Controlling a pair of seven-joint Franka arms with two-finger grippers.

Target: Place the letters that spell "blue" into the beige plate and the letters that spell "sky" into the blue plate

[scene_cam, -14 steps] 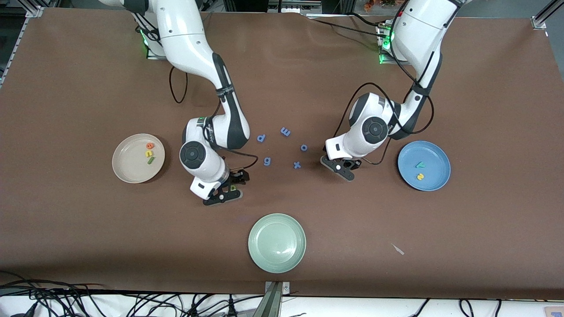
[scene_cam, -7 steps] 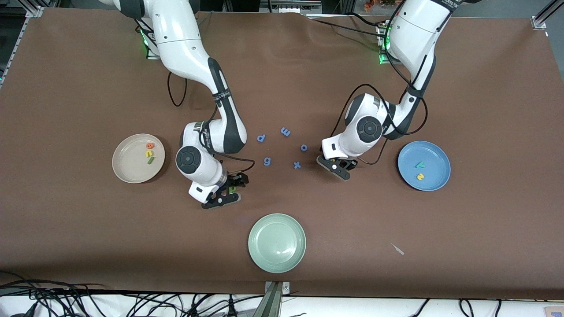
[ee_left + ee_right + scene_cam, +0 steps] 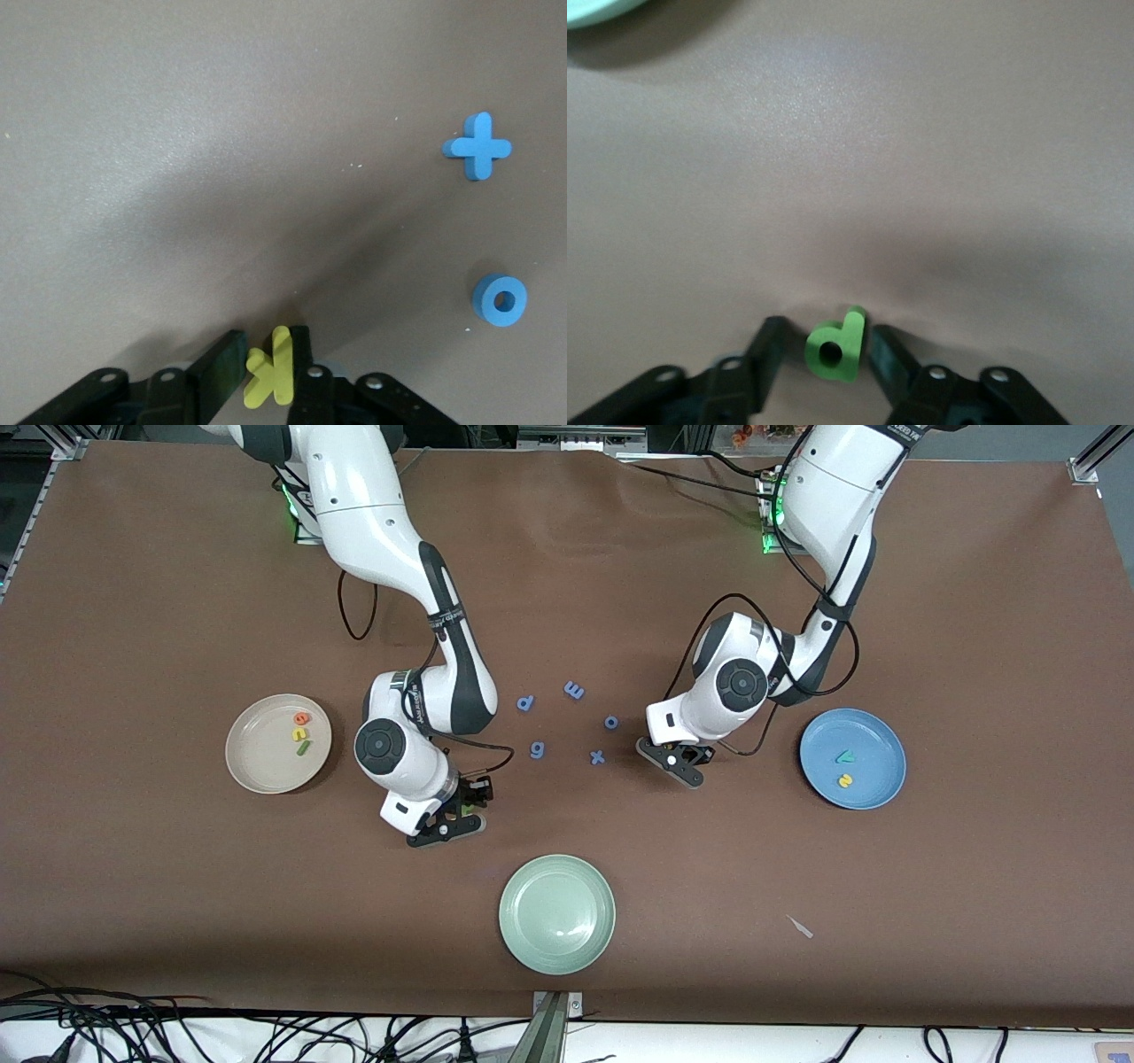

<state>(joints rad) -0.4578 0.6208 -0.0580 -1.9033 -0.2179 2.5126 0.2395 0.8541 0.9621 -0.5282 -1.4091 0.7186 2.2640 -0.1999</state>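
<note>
I see the left tool (image 3: 266,376) down on the brown tabletop (image 3: 177,921), closed on the small yellow foam letter k (image 3: 270,376), between the periwinkle x-shaped letter (image 3: 597,757) and the round blue plate (image 3: 852,758). The grip looks narrow and near the edge of the letter, so I judge it can twist or slip out when the arm lifts; soft foam also bends under pressure. The right tool (image 3: 824,363) is low on the tabletop too, with the small green foam letter d (image 3: 834,347) between its two fingers; a small gap shows at each side, so I think it does not clamp yet. If it closes off-centre, the letter can be pushed away or tip up. The round cream-beige plate (image 3: 257,766) already holds an orange, a yellow and a green piece, and the blue plate holds a teal and a yellow one. On the way to the blue plate, the left arm moves away from the periwinkle ring letter (image 3: 501,300). The pale green plate (image 3: 556,913) lies near the right tool, a wrong place to drop.
</note>
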